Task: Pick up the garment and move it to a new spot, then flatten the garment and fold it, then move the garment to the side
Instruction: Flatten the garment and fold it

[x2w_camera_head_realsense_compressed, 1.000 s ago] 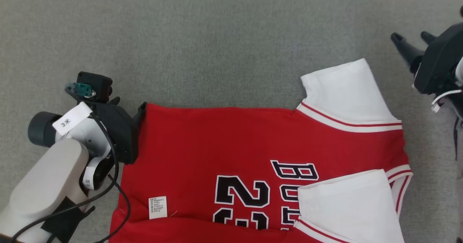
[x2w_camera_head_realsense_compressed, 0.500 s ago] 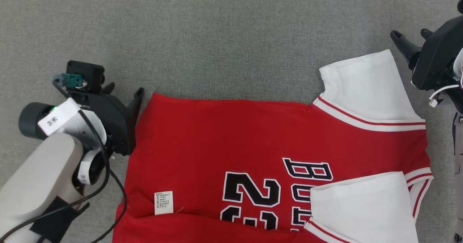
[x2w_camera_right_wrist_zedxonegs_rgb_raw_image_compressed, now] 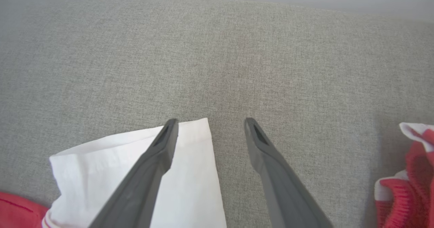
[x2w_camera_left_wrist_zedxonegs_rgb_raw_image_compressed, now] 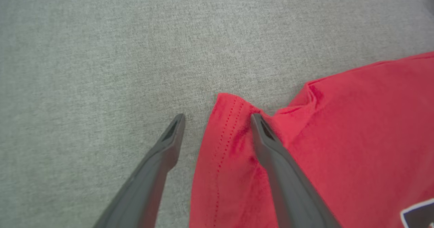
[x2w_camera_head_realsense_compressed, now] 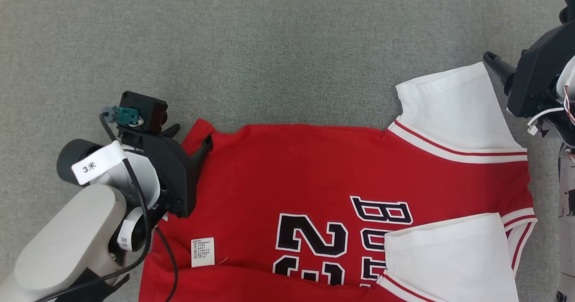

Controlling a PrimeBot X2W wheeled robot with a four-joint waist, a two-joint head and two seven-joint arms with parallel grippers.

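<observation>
Left gripper (x2w_camera_left_wrist_zedxonegs_rgb_raw_image_compressed: 217, 118) wide, straddling red jersey (x2w_camera_head_realsense_compressed: 314, 167) hem corner (x2w_camera_left_wrist_zedxonegs_rgb_raw_image_compressed: 230, 109) (slightly bunched); right gripper (x2w_camera_right_wrist_zedxonegs_rgb_raw_image_compressed: 210, 122) wide over white sleeve (x2w_camera_right_wrist_zedxonegs_rgb_raw_image_compressed: 196, 187), both likely poised for flattening.

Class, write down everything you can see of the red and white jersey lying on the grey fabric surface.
The red cotton-looking jersey lies mostly flat on the grey woven surface, with white short sleeves trimmed in red-and-white stripes, black white-edged lettering and numerals, and a small white care label. One hem corner is bunched between the fingers of the open left end effector; the open right end effector straddles a sleeve corner.
</observation>
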